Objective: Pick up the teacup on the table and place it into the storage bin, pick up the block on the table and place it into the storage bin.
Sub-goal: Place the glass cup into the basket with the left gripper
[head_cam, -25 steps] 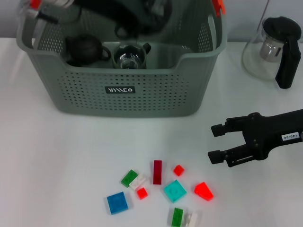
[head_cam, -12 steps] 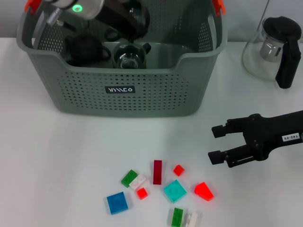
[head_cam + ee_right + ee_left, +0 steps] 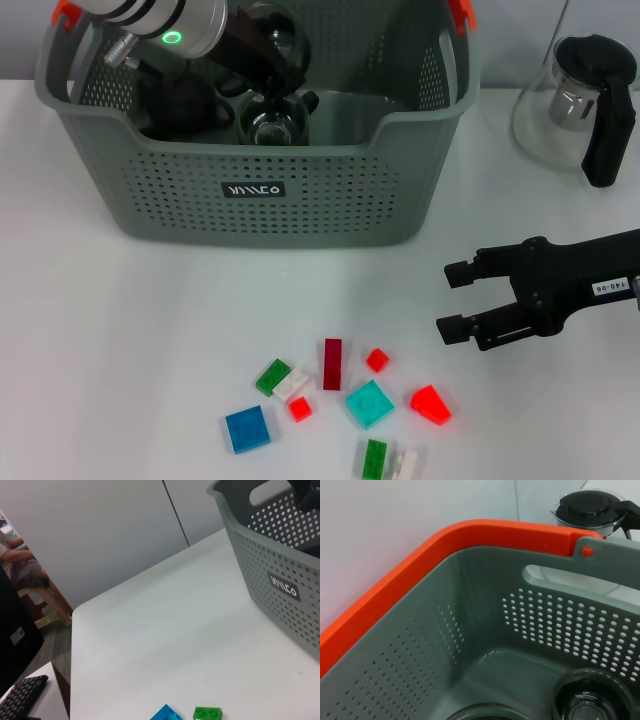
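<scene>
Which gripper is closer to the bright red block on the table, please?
Right. The right gripper hovers beside the bright red block; the left arm is far off, inside the storage bin.

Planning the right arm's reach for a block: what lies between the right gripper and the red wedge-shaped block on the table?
Nothing: in the head view, only bare white table separates the right gripper, jaws open, from the red wedge block.

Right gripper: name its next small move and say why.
Probably shift the right gripper toward the red wedge block and lower onto it. Its jaws stand open and empty above the table, that block lies nearest, and the left arm occupies the storage bin.
</scene>
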